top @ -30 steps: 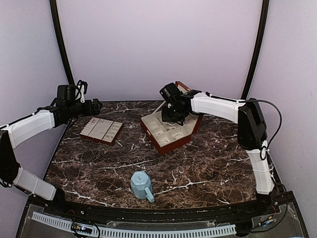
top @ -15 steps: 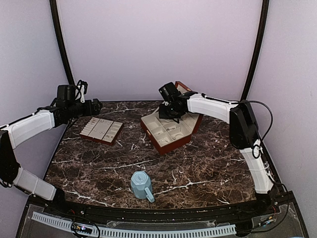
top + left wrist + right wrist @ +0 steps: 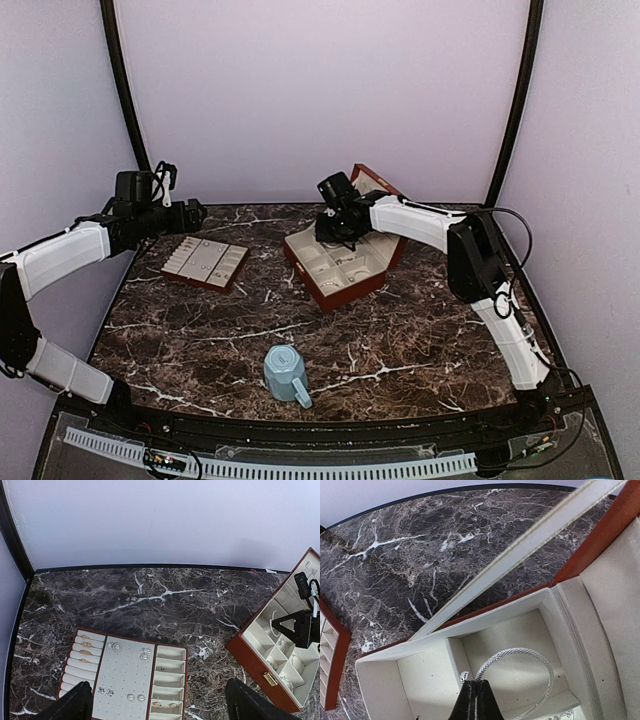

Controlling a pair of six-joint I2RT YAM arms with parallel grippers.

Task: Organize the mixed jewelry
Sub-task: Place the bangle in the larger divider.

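My right gripper (image 3: pixel 476 682) is shut on one end of a thin silvery mesh bracelet hoop (image 3: pixel 515 650), which hangs inside a back compartment of the open brown jewelry box (image 3: pixel 352 290). From above, that gripper (image 3: pixel 335 224) sits over the box's rear left part. More small silvery pieces show at the box's lower edge (image 3: pixel 565 715). My left gripper (image 3: pixel 159 700) is open, high above the flat tray (image 3: pixel 122 672), with nothing between its fingers. The tray holds gold rings (image 3: pixel 85 647) and pearl studs (image 3: pixel 135 697).
The box's raised lid (image 3: pixel 375 182) stands behind my right gripper, and its cream support strap crosses the right wrist view. A light-blue mug (image 3: pixel 287 373) stands near the table's front middle. The tray (image 3: pixel 205 262) lies at the left under my left gripper (image 3: pixel 190 213).
My right wrist has shifted a little left and back over the box, still shut on the bracelet. The left arm has not moved.
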